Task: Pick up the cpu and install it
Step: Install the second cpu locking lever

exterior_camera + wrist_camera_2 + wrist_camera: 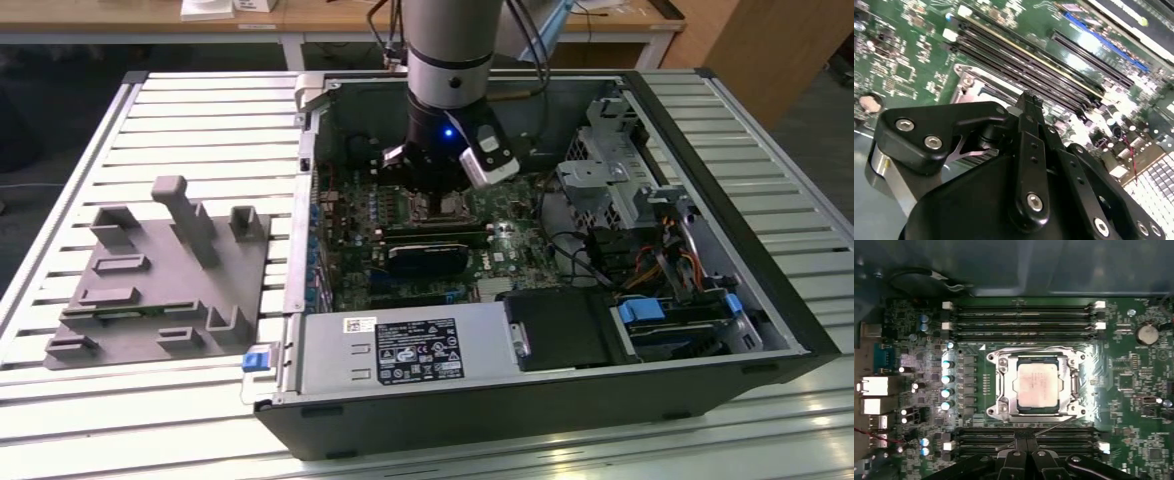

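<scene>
Slatted metal worktop [160,110], open computer case [747,290]. We see the cpu [1036,386] seated in the motherboard socket [1002,385]. The gripper [1026,442] hovers above, fingers [1029,120] pressed together, empty.

- You've got an open computer case [747,300] lying on the slatted counter [200,110], green motherboard [400,270] exposed.
- To the exterior view's left, a grey moulded fixture [160,280] sits apart from the case.
- Your first wrist view shows memory slots [1021,320] and a coin battery [1147,333].
- Drive bays [667,320] fill the case's other end.
</scene>
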{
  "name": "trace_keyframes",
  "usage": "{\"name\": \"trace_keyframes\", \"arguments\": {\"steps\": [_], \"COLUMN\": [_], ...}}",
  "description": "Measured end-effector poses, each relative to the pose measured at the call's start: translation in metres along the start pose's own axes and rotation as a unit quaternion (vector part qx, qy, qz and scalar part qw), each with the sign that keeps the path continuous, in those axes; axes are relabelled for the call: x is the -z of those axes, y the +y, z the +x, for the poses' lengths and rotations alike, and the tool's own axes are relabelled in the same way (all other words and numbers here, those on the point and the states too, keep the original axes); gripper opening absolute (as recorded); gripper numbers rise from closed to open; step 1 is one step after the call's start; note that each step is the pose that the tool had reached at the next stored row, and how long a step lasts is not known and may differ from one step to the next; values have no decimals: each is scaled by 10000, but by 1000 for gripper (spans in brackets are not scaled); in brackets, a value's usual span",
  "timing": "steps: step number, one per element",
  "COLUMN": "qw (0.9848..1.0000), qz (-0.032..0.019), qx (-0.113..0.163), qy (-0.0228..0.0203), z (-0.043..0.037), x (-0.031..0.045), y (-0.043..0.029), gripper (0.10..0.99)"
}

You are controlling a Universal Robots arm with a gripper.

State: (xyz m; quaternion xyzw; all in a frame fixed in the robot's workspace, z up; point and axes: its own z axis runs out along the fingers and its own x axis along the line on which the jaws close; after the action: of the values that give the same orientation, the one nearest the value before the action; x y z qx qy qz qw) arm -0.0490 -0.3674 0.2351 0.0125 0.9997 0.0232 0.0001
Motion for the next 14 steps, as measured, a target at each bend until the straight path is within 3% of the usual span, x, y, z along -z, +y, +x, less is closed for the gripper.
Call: {"name": "trace_keyframes", "arguments": {"steps": [5, 6, 9, 10, 11, 14], "qw": [10000, 10000, 9996, 9994, 9993, 9992], "qz": [0, -21, -277, -339, -369, -395], "qx": [0, 0, -1, 0, -1, 0], "qy": [3, 5, 12, 14, 15, 15], "z": [9, 10, 10, 10, 10, 14], "x": [-80, -86, -87, -86, -85, -83], "y": [-4, -6, -32, -49, -70, -132], "gripper": [106, 106, 106, 106, 106, 106]}}
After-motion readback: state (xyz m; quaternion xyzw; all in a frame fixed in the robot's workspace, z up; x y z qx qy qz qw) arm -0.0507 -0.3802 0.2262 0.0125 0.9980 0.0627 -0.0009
